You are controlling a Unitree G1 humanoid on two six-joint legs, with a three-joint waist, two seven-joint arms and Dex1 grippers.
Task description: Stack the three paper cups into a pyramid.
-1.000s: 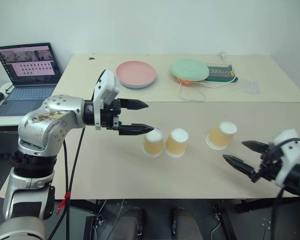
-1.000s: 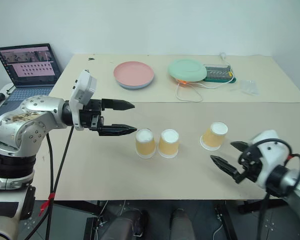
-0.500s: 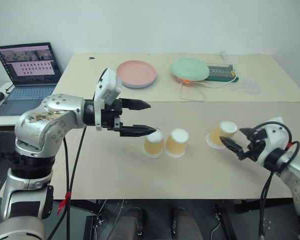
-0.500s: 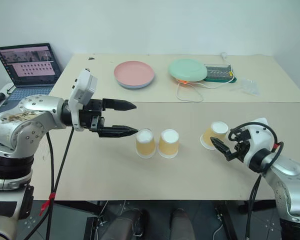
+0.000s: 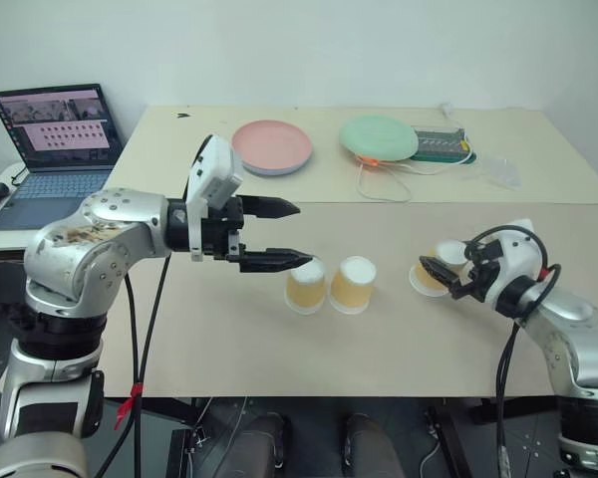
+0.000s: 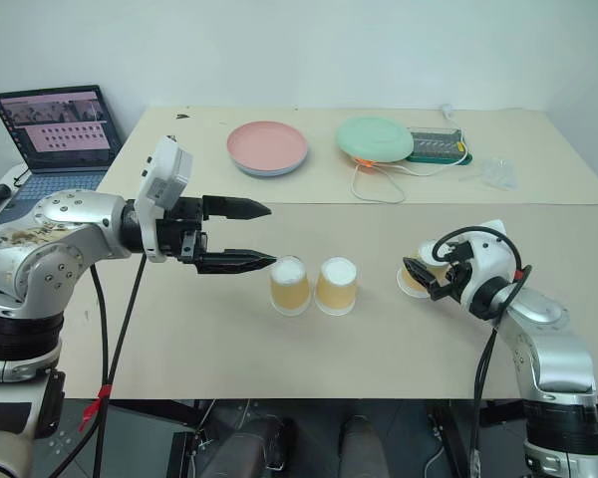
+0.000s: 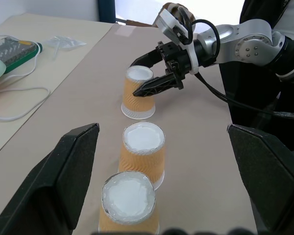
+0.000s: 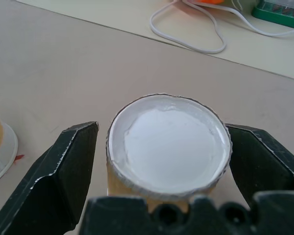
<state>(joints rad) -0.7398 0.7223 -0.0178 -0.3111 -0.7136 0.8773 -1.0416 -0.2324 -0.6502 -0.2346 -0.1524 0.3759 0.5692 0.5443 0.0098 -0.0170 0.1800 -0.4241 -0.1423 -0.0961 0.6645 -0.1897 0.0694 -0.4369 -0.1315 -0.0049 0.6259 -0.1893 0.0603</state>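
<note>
Three paper cups stand upside down on the table, white bases up: the left cup [image 5: 306,287] and the middle cup [image 5: 352,285] side by side, the right cup [image 5: 431,275] apart from them. My right gripper [image 5: 441,279] is open with one finger on each side of the right cup [image 8: 169,147]; small gaps show between the fingers [image 8: 68,166] and the cup. My left gripper [image 5: 301,234] hangs open just left of the left cup, its lower fingertip near the cup's top. The left wrist view shows the cups in a row, the nearest [image 7: 128,205] lowest.
At the back of the table lie a pink plate [image 5: 271,146], a green plate [image 5: 378,137], a white cable [image 5: 384,184], a green box [image 5: 441,144] and a clear plastic bag [image 5: 498,171]. A laptop [image 5: 55,149] sits on a side table to the left.
My right gripper has moved forward from near the table's front edge to the right cup and now straddles it. The left gripper and the cups have stayed put.
</note>
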